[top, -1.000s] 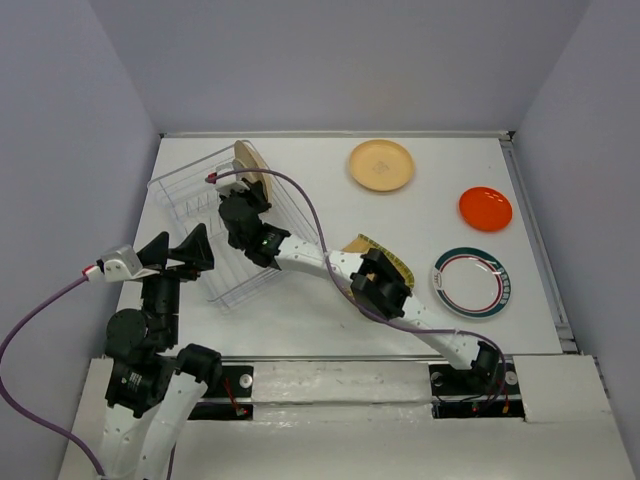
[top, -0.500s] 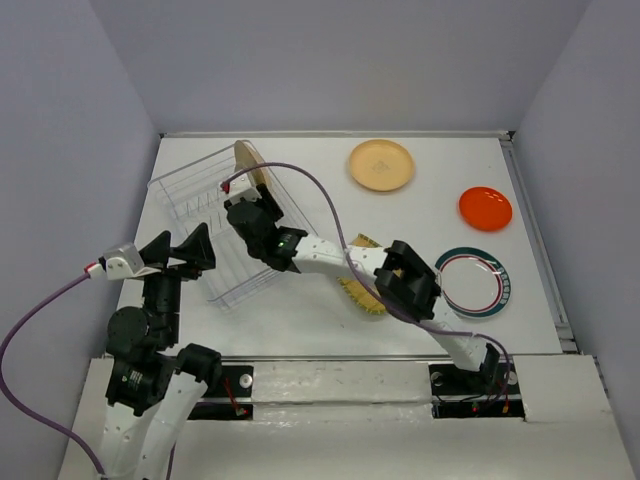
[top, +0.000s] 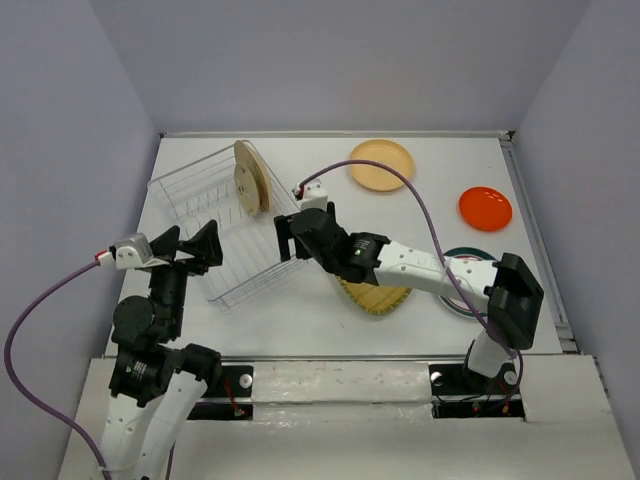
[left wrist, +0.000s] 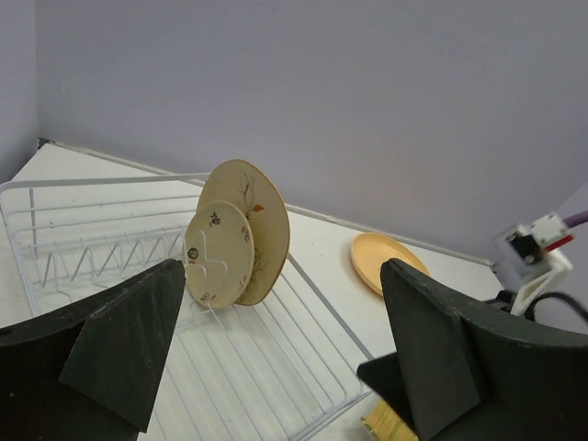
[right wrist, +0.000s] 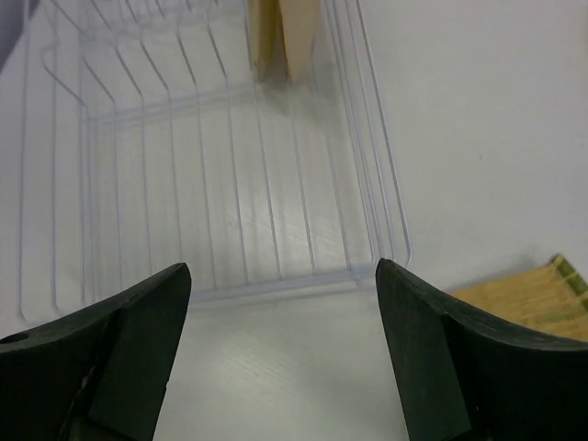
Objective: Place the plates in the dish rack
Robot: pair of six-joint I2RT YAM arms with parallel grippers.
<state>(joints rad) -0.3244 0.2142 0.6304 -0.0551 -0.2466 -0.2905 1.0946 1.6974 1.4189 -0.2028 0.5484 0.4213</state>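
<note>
The wire dish rack sits at the table's left. Two tan plates stand upright at its far end, a larger one behind a smaller one. My right gripper is open and holds nothing; it hovers just off the rack's near right corner. My left gripper is open over the rack's near left edge. On the table lie a tan plate, a red-orange plate and a ribbed yellow plate. A ringed white plate is mostly hidden under my right arm.
My right arm stretches across the middle of the table, its elbow near the right side. Its purple cable loops over the tan plate. The yellow plate's corner lies just right of the rack.
My right gripper opened, leaving a tan plate standing in the rack. It pulled back toward the near right of the rack. Its elbow swung right, uncovering the yellow plate.
</note>
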